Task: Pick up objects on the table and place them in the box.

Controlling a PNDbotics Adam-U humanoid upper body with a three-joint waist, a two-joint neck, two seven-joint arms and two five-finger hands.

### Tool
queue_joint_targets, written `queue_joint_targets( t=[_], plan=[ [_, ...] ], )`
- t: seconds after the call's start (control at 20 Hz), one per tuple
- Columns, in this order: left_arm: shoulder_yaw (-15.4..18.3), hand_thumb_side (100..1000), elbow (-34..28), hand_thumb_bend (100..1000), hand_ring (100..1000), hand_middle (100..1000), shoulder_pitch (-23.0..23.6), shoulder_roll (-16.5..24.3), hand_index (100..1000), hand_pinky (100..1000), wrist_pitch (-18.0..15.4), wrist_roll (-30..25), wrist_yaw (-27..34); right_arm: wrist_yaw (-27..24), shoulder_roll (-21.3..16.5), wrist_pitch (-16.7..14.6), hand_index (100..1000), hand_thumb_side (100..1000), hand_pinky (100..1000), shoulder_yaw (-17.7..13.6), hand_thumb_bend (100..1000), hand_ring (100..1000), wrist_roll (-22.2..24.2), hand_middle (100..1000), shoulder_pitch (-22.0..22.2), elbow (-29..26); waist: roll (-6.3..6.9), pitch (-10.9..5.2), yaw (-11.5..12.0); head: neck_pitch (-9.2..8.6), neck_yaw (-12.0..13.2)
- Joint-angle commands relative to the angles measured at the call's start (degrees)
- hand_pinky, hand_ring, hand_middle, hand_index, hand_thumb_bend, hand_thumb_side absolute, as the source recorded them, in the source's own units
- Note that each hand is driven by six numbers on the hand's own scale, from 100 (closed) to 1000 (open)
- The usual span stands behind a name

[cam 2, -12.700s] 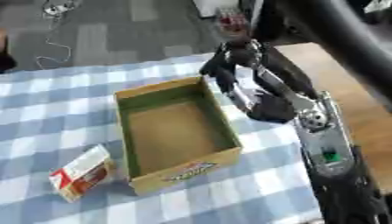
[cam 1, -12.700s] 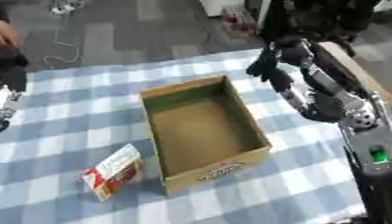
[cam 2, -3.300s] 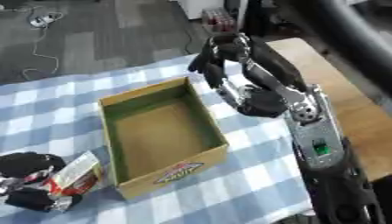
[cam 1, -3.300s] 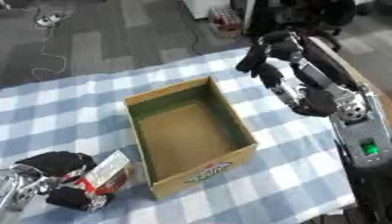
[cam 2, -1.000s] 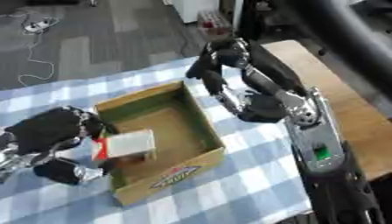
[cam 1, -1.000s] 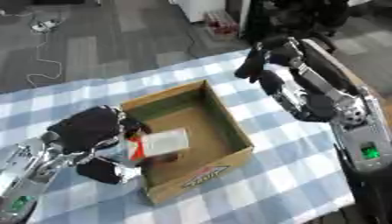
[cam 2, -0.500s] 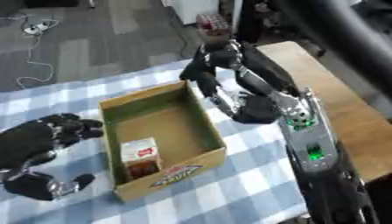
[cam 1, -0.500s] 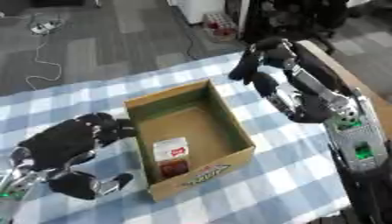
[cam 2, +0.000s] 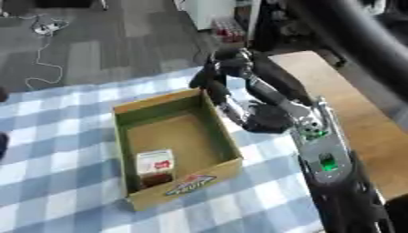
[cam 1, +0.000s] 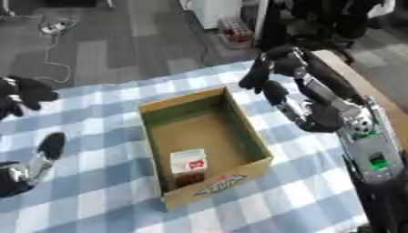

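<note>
An open cardboard box [cam 1: 248, 133] with green inner walls sits mid-table on the blue-and-white checked cloth. A small red and white carton [cam 1: 188, 164] stands inside it, close to the front wall. My left hand [cam 1: 25, 93] is at the far left edge, well away from the box, with its fingers spread and nothing in it; part of it is cut off by the picture's edge. My right hand [cam 1: 275, 68] hangs above the table just past the box's far right corner, fingers relaxed and holding nothing.
The checked cloth [cam 1: 104, 200] covers the table around the box. A bare wooden tabletop [cam 2: 360, 113] lies to the right, behind my right arm. Beyond the far edge is grey floor with a cable [cam 1: 49, 41] and dark equipment.
My left hand has let go of the carton inside the box and drawn back to the left edge. The carton now stands in the box. My right hand has barely moved.
</note>
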Motion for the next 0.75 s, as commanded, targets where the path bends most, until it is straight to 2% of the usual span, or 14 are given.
queue_joint_targets(
  t=[0.05, 0.15, 0.25, 0.35, 0.5, 0.75],
  plan=[
    [2.3, 902, -1.1, 155, 476, 579, -1.0, 0.9, 672, 343, -3.6, 5.8, 6.1, 0.3, -1.5, -0.1, 670, 1000, 386, -0.9, 100, 439, -1.2, 513, 0.3, -0.8, -0.2, -0.2, 0.5, -1.69, -2.2],
    [3.1, 901, -1.1, 154, 472, 577, -1.1, 0.8, 664, 342, -4.4, 7.1, 7.3, 0.6, -1.8, -0.1, 675, 1000, 386, -1.2, 100, 439, -1.7, 514, 1.0, -0.8, -0.41, 0.11, 1.1, -3.39, -3.4],
    [3.0, 907, -1.1, 154, 480, 582, -1.3, 0.4, 669, 344, -4.5, 6.8, 8.3, 0.9, -2.0, -0.2, 679, 1000, 385, -1.2, 100, 438, -2.1, 515, 1.5, -0.8, -0.53, 0.35, 1.5, -5.34, -3.5],
    [2.6, 906, -1.1, 154, 482, 583, -1.8, 0.2, 670, 345, -5.0, 6.2, 9.5, 1.0, -2.2, -0.4, 682, 1000, 385, -1.0, 100, 438, -2.2, 516, 1.9, -0.8, -0.61, 0.5, 1.8, -6.49, -3.3],
    [2.3, 912, -1.1, 155, 484, 584, -2.0, 0.0, 671, 350, -5.7, 5.4, 11.3, 0.9, -2.2, -0.6, 674, 1000, 381, -0.9, 100, 434, -2.5, 510, 2.1, -0.8, -0.62, 0.67, 1.9, -7.07, -2.8],
    [2.6, 915, -1.1, 154, 494, 593, -1.6, -0.4, 675, 364, -6.0, 4.2, 13.3, 0.2, -1.9, -1.0, 670, 1000, 380, -0.7, 100, 432, -4.4, 506, 1.9, -0.8, -0.44, 0.79, 1.7, -6.71, -3.3]
  ],
)
